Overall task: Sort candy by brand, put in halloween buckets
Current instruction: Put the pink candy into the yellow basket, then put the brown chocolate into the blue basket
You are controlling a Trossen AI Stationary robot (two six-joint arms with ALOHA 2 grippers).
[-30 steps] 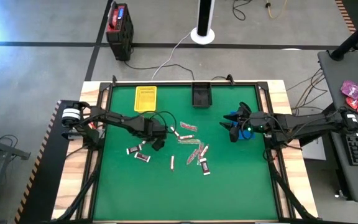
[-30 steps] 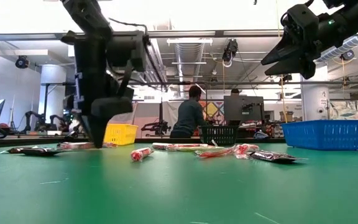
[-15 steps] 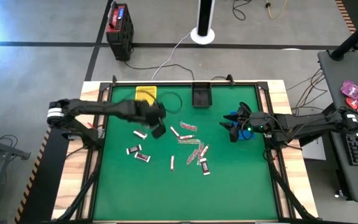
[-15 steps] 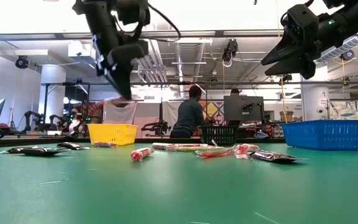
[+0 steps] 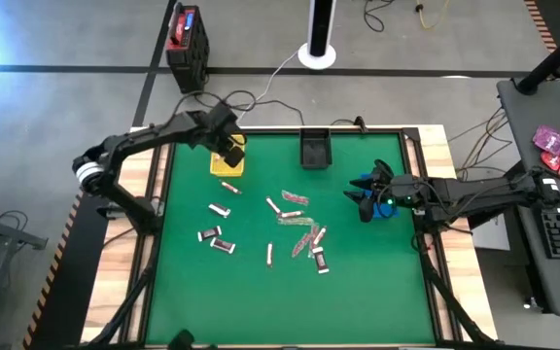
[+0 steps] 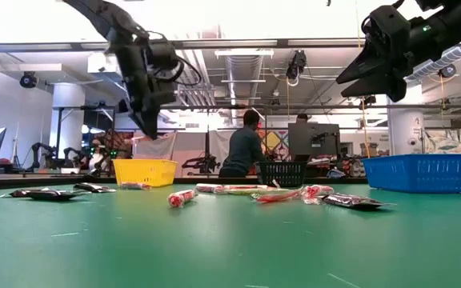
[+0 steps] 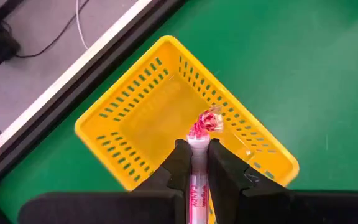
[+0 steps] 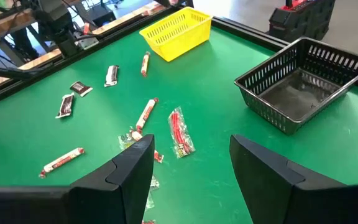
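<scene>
From above, the left gripper (image 5: 229, 153) hangs over the yellow bucket (image 5: 227, 162) at the table's eleven o'clock corner; half a second ago it was nearer the middle, above the loose candy (image 5: 295, 231). The right gripper (image 5: 364, 202) waits at three o'clock over the blue bucket (image 5: 387, 211).

At table height, the left gripper (image 6: 147, 120) points down, directly above the yellow bucket (image 6: 144, 171).

In the left wrist view, the fingers (image 7: 178, 163) pinch a pink-red candy stick (image 7: 199, 167), its long axis running straight out between them, its twisted end over the bucket's floor (image 7: 148, 127). Letting go should drop it inside.

In the right wrist view, the fingers (image 8: 132, 169) stand spread apart, holding nothing, the black bucket (image 8: 304, 83) ahead of them.
</scene>
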